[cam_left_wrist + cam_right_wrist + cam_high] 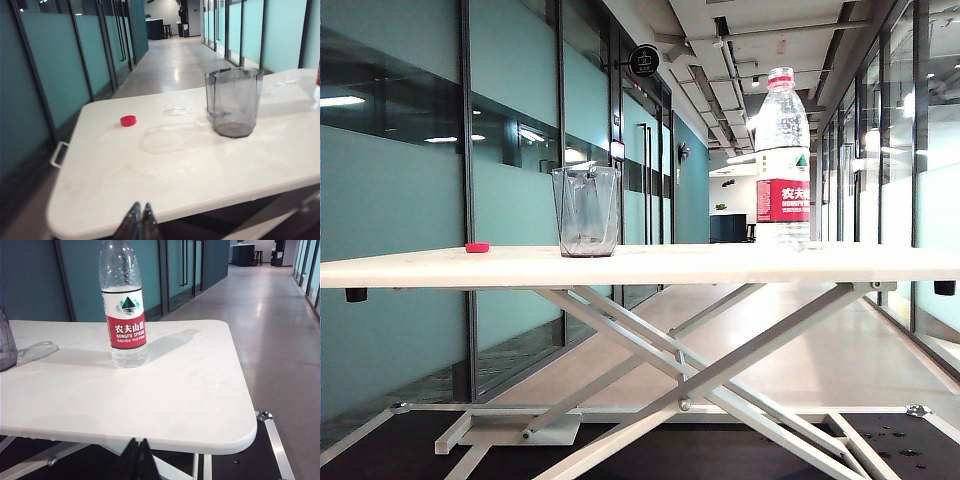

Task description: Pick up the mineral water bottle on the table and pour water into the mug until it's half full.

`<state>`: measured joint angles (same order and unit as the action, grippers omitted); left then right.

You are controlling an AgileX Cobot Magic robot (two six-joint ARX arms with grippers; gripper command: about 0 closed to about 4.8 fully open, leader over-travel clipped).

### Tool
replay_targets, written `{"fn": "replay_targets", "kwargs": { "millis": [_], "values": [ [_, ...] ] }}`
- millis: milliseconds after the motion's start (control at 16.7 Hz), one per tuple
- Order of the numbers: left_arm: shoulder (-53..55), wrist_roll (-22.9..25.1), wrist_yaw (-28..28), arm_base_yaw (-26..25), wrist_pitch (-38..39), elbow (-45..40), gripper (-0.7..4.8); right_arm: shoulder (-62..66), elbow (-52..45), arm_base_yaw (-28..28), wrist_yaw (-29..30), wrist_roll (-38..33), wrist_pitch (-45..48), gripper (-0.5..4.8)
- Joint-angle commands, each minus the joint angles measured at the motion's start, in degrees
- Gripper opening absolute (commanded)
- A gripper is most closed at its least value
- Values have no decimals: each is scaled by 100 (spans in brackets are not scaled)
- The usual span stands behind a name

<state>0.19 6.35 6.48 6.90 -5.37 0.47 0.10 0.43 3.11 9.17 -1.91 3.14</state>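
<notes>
A: Well, start nearest the cameras. What do the claws look like?

B: The left gripper (pixel 139 221) sits higher than the near edge of the long white table (pixel 165 170), its two dark fingertips pressed together with no gap and nothing between them. The right gripper (pixel 138 457) is the same: jaws closed, empty, hanging just off the near edge of the tabletop on its own side.

A: Neither touches anything?

B: No. Both are well apart from the objects on the table.

A: And beyond them?

B: In the left wrist view, the clear grey-tinted faceted mug (pixel 233 101) stands upright on the tabletop, past a faint wet-looking smear on the surface. A small red bottle cap (pixel 128 120) lies flat nearer the table's far-side edge, apart from the mug.

A: The bottle?

B: The tall clear ribbed mineral water bottle (pixel 124 305), with its red-and-white label and white Chinese characters, stands upright in the right wrist view, well in from the table's rounded corner. A sliver of the mug shows at that view's edge.

A: From the exterior camera?

B: The red cap is at the left, the mug next, the bottle well to the right, its neck uncapped. Behind them runs a long corridor of teal glass partitions (pixel 390 200).
</notes>
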Motion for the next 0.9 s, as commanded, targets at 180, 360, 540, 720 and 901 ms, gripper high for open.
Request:
{"fn": "replay_targets", "kwargs": {
  "millis": [180,360,540,720,901],
  "values": [
    [2,-1523,927,7,251,11,-5,-11,-13,-42,1733,-452,-39,-8],
    [2,-1364,1937,7,343,11,-5,-13,-13,-42,2282,-452,-35,-3],
    [2,-1217,2457,7,240,11,-5,-13,-13,-42,2280,-452,0,95],
    [2,-931,2741,7,177,11,-5,-11,-11,-42,2267,-769,13,159],
    [2,-750,2739,7,179,11,-5,-11,-2,-42,2059,-769,87,355]
  ]
}}
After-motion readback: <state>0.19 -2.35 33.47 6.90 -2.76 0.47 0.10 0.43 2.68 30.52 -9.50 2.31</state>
